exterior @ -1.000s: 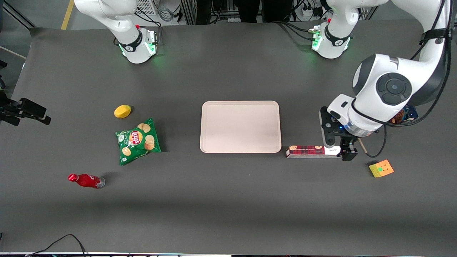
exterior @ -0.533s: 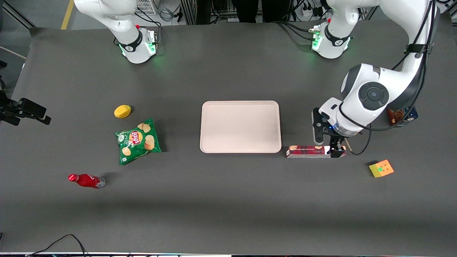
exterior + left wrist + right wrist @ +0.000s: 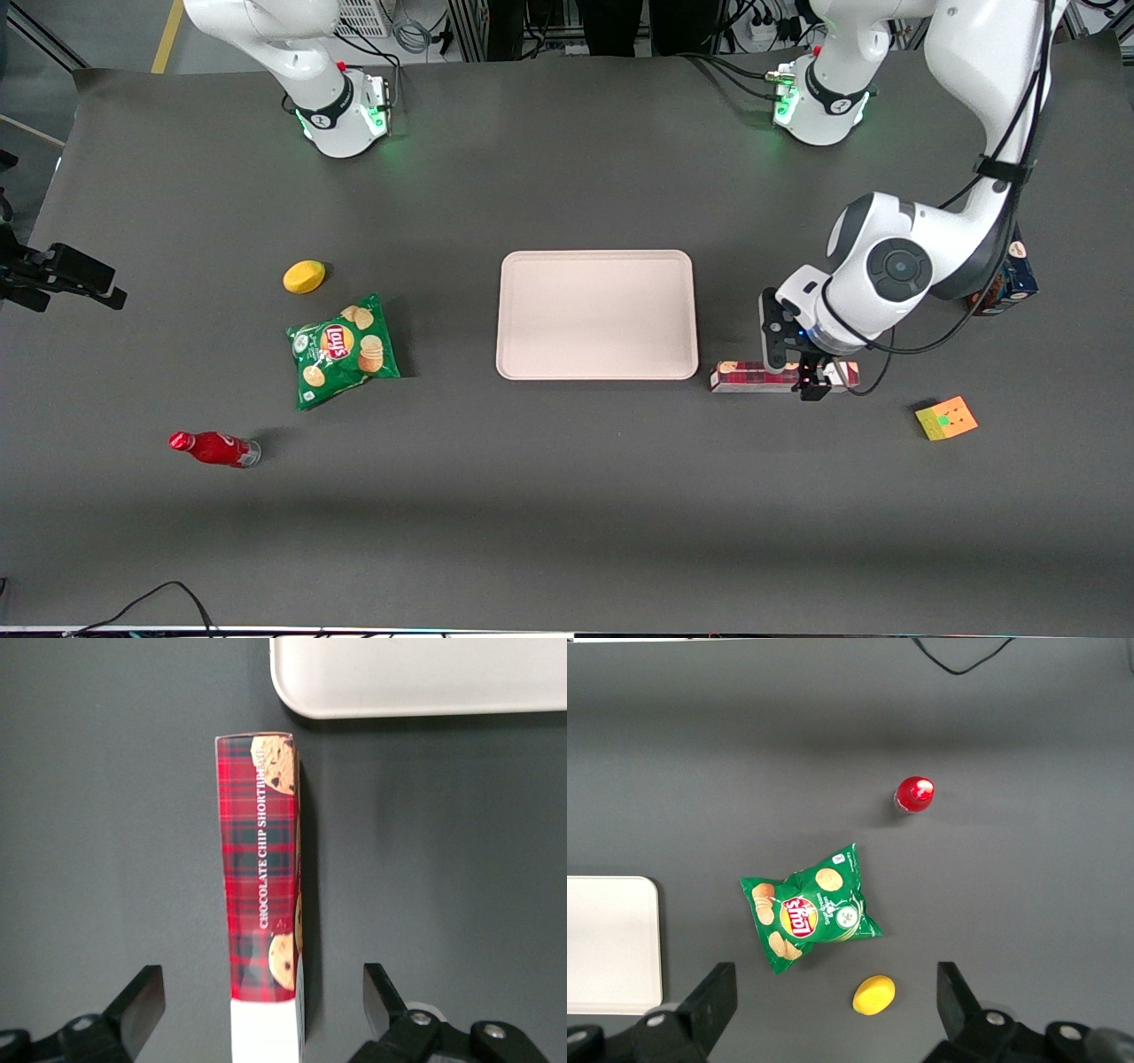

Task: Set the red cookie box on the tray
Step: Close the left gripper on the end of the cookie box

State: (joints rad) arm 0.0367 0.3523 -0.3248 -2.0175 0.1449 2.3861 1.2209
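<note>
The red cookie box (image 3: 753, 376) lies on its narrow side on the dark table, beside the tray's corner nearest the camera, toward the working arm's end. In the left wrist view the red cookie box (image 3: 261, 877) is a red plaid carton with cookie pictures and a white end. My left gripper (image 3: 802, 377) is open and is still well above the box's white end, not touching it. The gripper (image 3: 263, 997) shows wide gaps to the box. The tray (image 3: 596, 314) is pale pinkish-beige and holds nothing; its corner shows in the left wrist view (image 3: 425, 678).
A coloured cube (image 3: 945, 418) lies nearer the camera, toward the working arm's end. A dark-blue box (image 3: 1005, 283) stands partly hidden by the arm. Toward the parked arm's end are a green chip bag (image 3: 342, 348), a yellow lemon (image 3: 304, 276) and a red bottle (image 3: 213, 448).
My left gripper has moved along the box from past its white end toward the tray and come lower, so its open fingers are now above the box. The box has not moved.
</note>
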